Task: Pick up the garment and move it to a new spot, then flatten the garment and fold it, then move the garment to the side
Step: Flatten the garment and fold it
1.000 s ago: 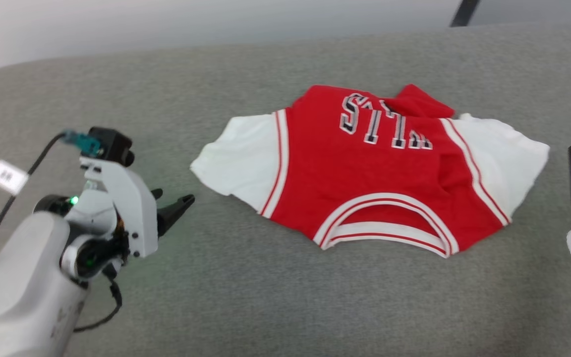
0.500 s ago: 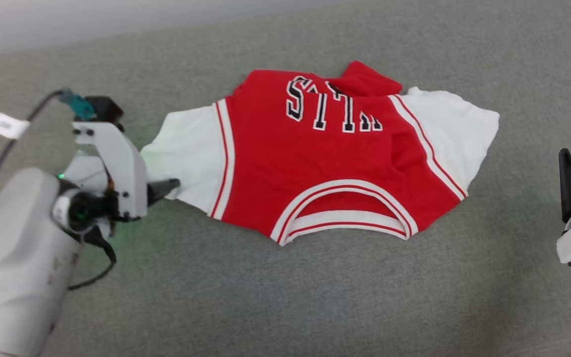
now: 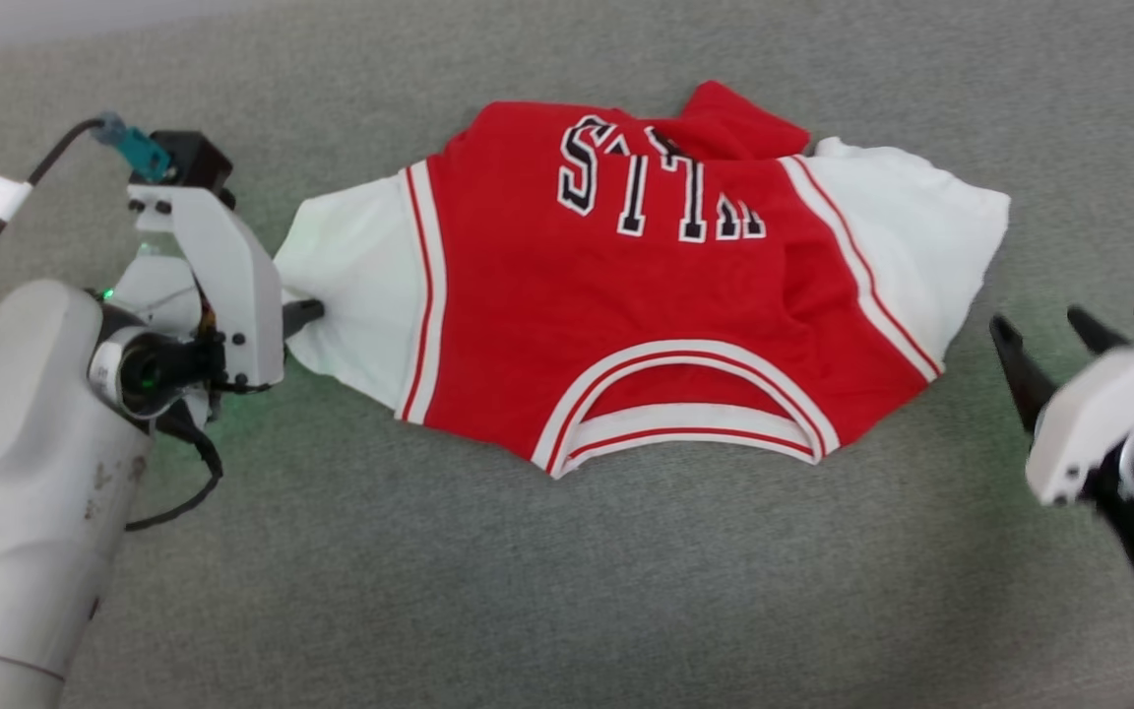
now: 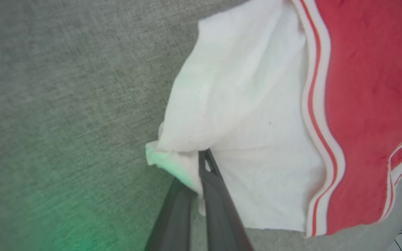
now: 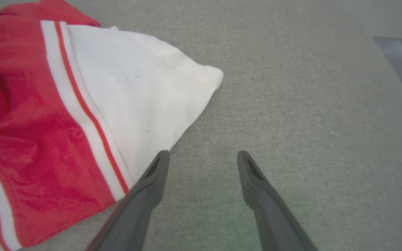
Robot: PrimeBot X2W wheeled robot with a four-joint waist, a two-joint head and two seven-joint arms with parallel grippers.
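We bring our left gripper [image 3: 316,311] onto the jersey [image 3: 646,295], clear of it a second ago, pinching its sleeve [image 3: 350,266] edge; our right gripper [image 3: 1035,320] stands spread nearby.

A: We get bright, even, diffuse light here; shadows under the garment [image 3: 646,325] are thin and soft.
B: We do see a green glow on the grey surface [image 4: 58,216], lower left of the left wrist view.
A: Its focus is soft, too, and the whites nearly wash out.
B: In the head view, the right gripper [image 3: 1035,317] smears at the right edge.
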